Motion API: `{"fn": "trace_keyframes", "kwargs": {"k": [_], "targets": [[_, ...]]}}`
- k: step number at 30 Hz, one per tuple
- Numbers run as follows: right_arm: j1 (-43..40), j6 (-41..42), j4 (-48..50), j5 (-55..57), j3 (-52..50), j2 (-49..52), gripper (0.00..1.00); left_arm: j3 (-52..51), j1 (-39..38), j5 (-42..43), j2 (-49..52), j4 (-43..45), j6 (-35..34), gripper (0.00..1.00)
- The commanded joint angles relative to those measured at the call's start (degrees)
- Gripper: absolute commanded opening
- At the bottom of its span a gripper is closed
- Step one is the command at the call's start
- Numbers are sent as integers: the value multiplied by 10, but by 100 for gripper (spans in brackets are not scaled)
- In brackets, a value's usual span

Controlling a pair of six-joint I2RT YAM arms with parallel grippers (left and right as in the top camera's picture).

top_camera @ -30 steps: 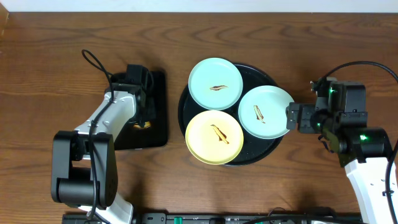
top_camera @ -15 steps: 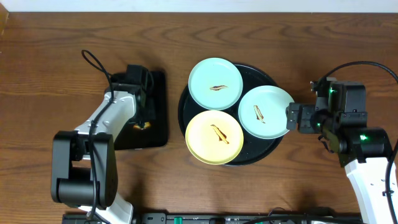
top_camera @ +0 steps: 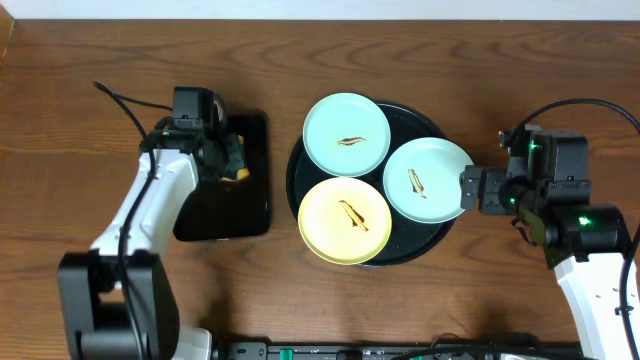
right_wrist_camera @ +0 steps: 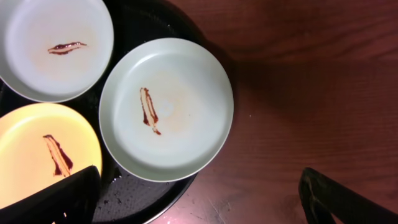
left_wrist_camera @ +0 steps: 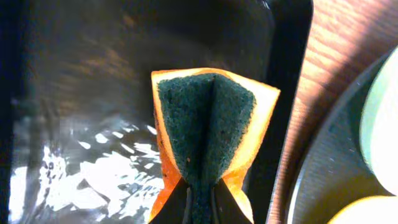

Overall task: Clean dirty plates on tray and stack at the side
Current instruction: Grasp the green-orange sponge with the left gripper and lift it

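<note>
I see a brown wooden surface from above, with a round black tray at its centre. Three small plates lie in the tray, each with a brown smear at its middle: a far mint plate, a right mint plate and a yellow plate nearest to me.

My right pincer sits at the tray's right edge, just beside the right mint plate's rim. Through the right wrist camera its fingers stand wide apart, and that plate lies ahead of them, between their lines. I cannot tell whether either finger touches it.

My left pincer is well apart from the plates, over a rectangular black tray to the left of the round one. It is clamped on an orange sponge, folded so that the dark green scouring face shows in the crease. The sponge hangs above the wet, shiny floor of the rectangular tray.
</note>
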Motion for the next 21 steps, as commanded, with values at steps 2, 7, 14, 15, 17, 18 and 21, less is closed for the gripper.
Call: {"fn": "trace_keyframes", "kwargs": {"k": [2,7,14,15,17,18,21], "targets": [[3,-5,-3,3,11,0,99,3,23,110,47,5,-14,8],[3,-5,-4,3,11,0,99,3,59,137,97,6,-14,8],[3,-6,-5,3,11,0,99,3,119,96,130,-21,-14,7],[3,-5,-5,3,11,0,99,3,125,79,129,-25,-14,7],[3,-6,-5,3,11,0,99,3,132,49,128,-33,-13,7],[3,-5,-5,3,11,0,99,3,134,38,127,-37,-13,7],[3,-5,-6,3,11,0,99,3,132,38,125,-40,-11,8]]}}
